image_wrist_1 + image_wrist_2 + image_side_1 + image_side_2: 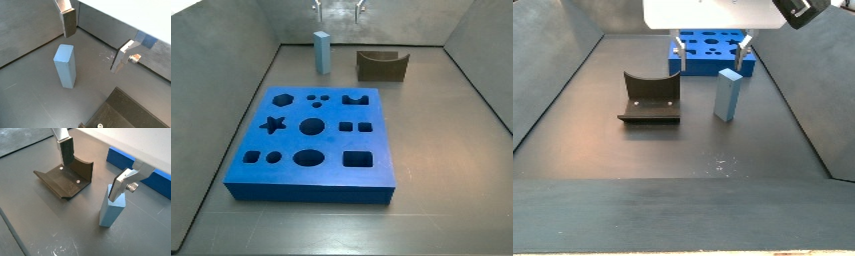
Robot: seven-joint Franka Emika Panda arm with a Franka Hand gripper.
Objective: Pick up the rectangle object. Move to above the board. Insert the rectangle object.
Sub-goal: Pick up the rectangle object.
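Two spread tool [93, 44] fingers hover above the upright rectangle object [65, 66].

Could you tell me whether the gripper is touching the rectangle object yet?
Apart: in a wrist view the open gripper hangs above the rectangle object, floor visible between each finger and it.

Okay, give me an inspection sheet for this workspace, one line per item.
Surface: dark grey floor, with faint scuff marks in both wrist views.
Job's things: rectangle object stands upright on the floor, not held; board lies flat, holes facing up and none filled.
Clutter: dark block with a curved notch sits beside the rectangle object, apart from it.
Gripper: gripper is open and empty above the floor, its fingers clear of the rectangle object, which is not between them.
Cables: nothing seen.
Surroundings: grey walls enclose the floor.
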